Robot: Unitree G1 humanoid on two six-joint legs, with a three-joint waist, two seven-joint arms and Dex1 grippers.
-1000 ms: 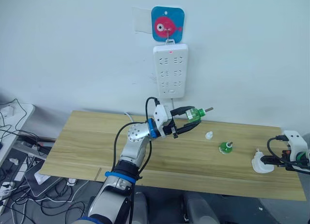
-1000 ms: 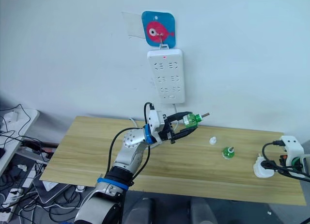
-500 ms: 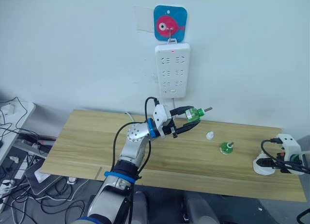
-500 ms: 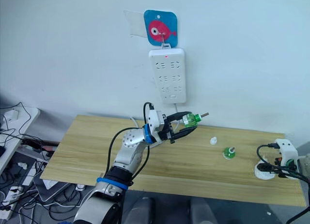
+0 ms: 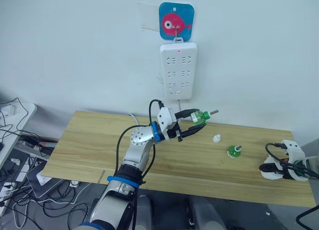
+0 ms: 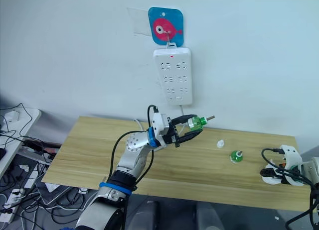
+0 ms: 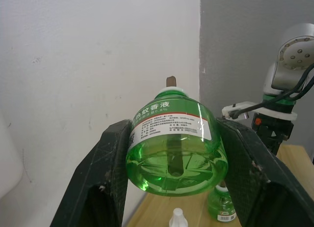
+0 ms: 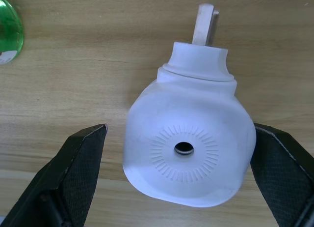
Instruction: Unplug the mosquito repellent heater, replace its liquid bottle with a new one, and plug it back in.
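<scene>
The heater is already off the power strip (image 5: 179,70) and the job stands at the bottle swap. The left gripper (image 5: 193,123) holds a full green bottle (image 5: 200,115) in the air above the middle of the surface (image 5: 89,145), jaws closed on its sides, its long axis roughly level and its wick pointing right, along the wall. Its label and brimming liquid suggest it is the new one (though that is a guess).

The mosquito repellent heater (image 8: 189,148) lies at the far right end of the surface, about midway between its front and back edges. The right gripper (image 8: 176,187) sits over it with jaws spread wide, one finger on each side and a clear gap to the white body on one side only, so nothing is gripped yet. In the right wrist view the round vented top with its small centre hole faces the camera, and the plug prongs (image 8: 204,24) stick out of the neck, away from the gripper.

A second green bottle (image 5: 232,151) stands upright to the left of the heater, with a small white cap (image 5: 216,138) further left and nearer the wall.

The next move is probably to close the right jaws on the heater, lift it, and turn its open base toward the wick so the two axes line up.
</scene>
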